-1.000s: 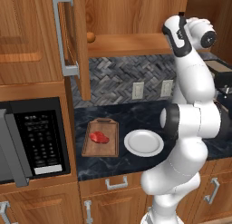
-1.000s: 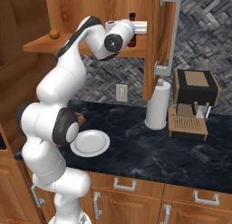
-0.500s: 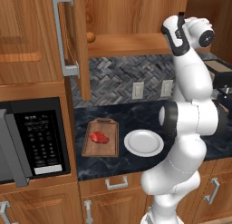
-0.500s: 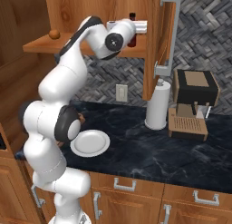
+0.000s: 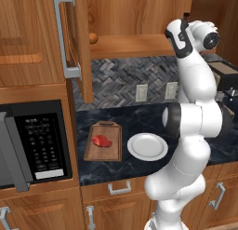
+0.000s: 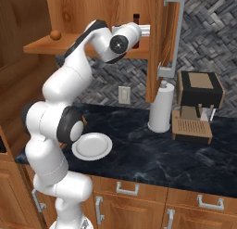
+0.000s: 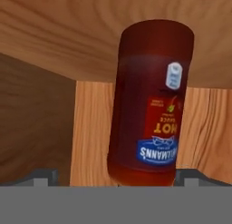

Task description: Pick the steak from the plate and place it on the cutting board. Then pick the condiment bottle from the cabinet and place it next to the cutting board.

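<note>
— Since the earlier frames, what had moved?

— Hardly anything: the arm stayed reaching up to the cabinet (image 5: 125, 19) shelf, with the hand perhaps a touch further in. The steak (image 5: 101, 141) lay on the cutting board (image 5: 103, 152) as before, left of centre in the left base view, and the plate (image 5: 148, 147) sat bare just beside the board.

— Where was the bottle?

— The condiment bottle (image 7: 152, 105) took up the middle of the hand view, very close and tilted in the frame, its cap cut off. In the right base view only its black cap, dark neck (image 6: 136, 20) and a bit of its dark red lower body showed at the top centre, behind the white wrist.

— And the gripper?

— Hard to make out. The gripper's fingers were tucked behind the robot's own wrist and hand. In the hand view two small grey tips (image 7: 43, 177) sat low at either side of the bottle, apart, but I cannot tell whether they touched it or stood clear.

— Materials?

— Glossy dark red-brown bottle with a red label and blue banner; grained brown wood on shelf and door; a grey metal door handle (image 6: 172, 26); a black marbled counter (image 6: 152, 154) — and a herringbone grey backsplash (image 5: 125, 82). A white paper-towel roll (image 6: 161, 107) stood right of centre, beside a black and tan coffee machine (image 6: 196, 105). A small brown ball (image 5: 93, 37) sat on the shelf edge.
</note>
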